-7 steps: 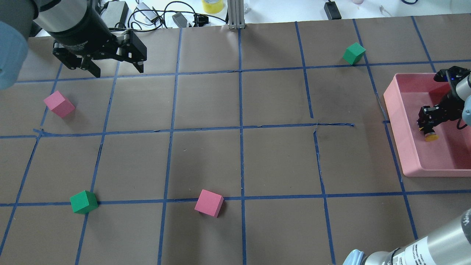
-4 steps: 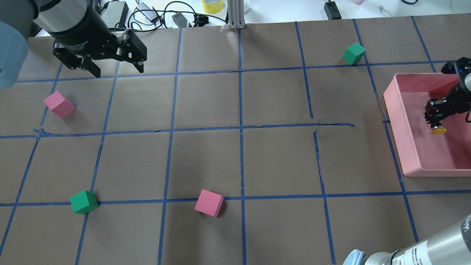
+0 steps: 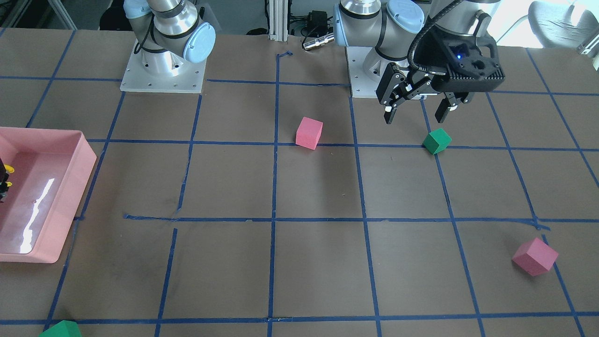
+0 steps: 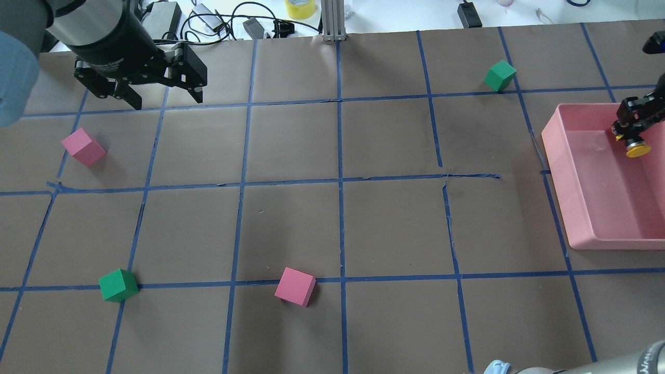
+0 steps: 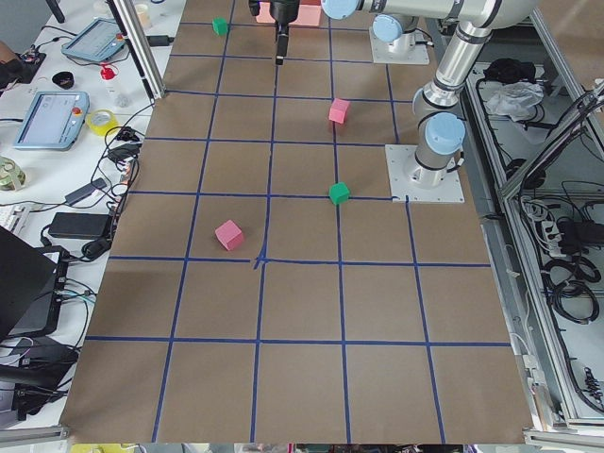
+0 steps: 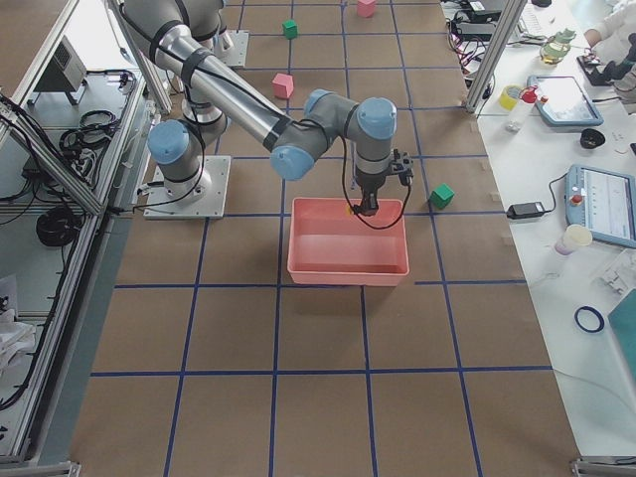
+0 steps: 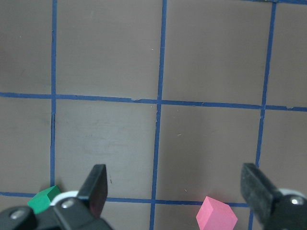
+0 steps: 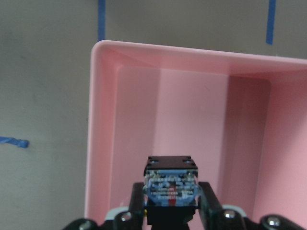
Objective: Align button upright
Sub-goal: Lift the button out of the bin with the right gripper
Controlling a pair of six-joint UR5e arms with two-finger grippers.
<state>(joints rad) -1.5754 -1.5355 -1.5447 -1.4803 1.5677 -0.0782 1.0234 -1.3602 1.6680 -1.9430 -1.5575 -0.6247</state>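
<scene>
— Where is the button (image 4: 635, 146) hanging?
— Over the pink tray (image 4: 563, 176), upper right in the overhead view, with the right jaws clamping its body. It is seeming light, rigid and slick-capped; the flat base is offering surer hold. The left jaws are gaping, empty.

The brown surface (image 4: 291, 218) has a grid of blue tape (image 4: 340, 156). A white bench (image 5: 71, 165) with cables (image 5: 92, 189) stands beside it.

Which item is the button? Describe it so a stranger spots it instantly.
Find the pink tray on the robot's right. Over it, the right gripper pinches the button: a black body with a round yellow cap, a little smaller than the foam cubes.
</scene>
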